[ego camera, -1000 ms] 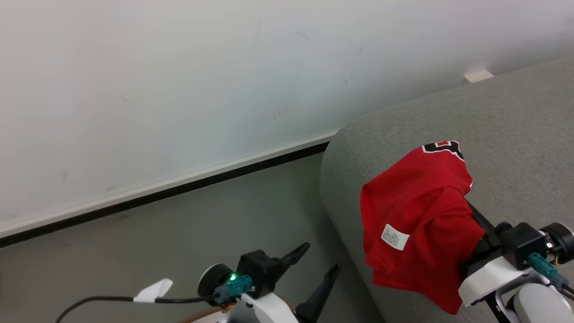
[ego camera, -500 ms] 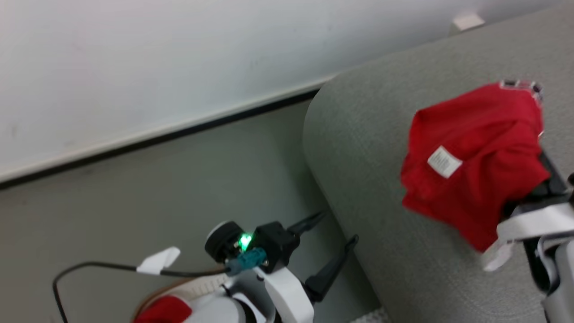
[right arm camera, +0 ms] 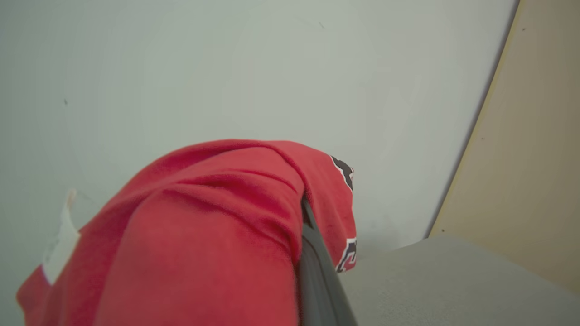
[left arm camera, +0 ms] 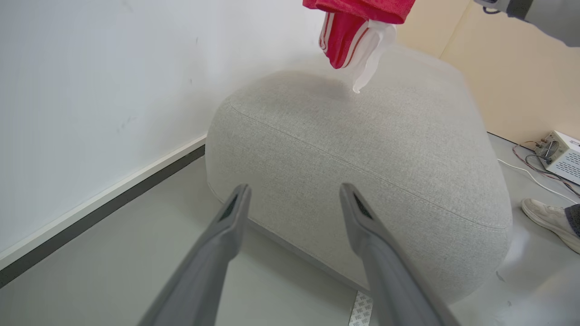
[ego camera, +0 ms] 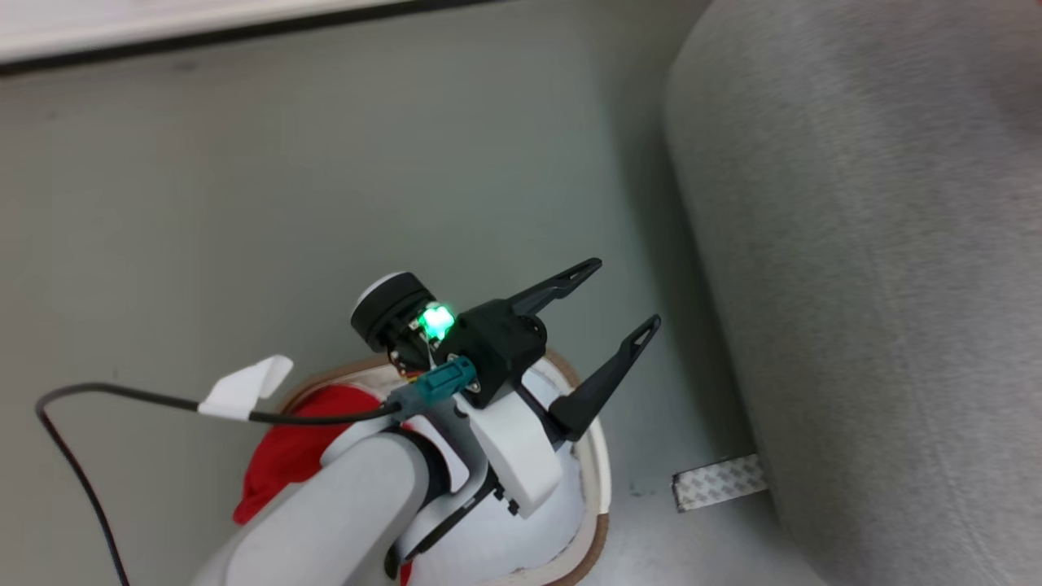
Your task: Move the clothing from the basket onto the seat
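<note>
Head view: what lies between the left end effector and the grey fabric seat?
Bare grey floor; nothing stands between the open left end effector and the large light grey fabric seat. The head view shows this.

The left gripper (ego camera: 627,293) points forward, dark fingers (ego camera: 562,284) spread wide (a green light (ego camera: 437,320) glows at the wrist), while the right gripper (right arm camera: 307,228) is clamped on the clothing (right arm camera: 204,235) draped over it.

Floor (ego camera: 244,203): grey.
Tape strip (ego camera: 719,482): on the floor, 5 o'clock, head view.
White box (left arm camera: 562,156): cabled, 3 o'clock, left wrist view.
Shoe (left arm camera: 546,217): pale, 4 o'clock.
</note>
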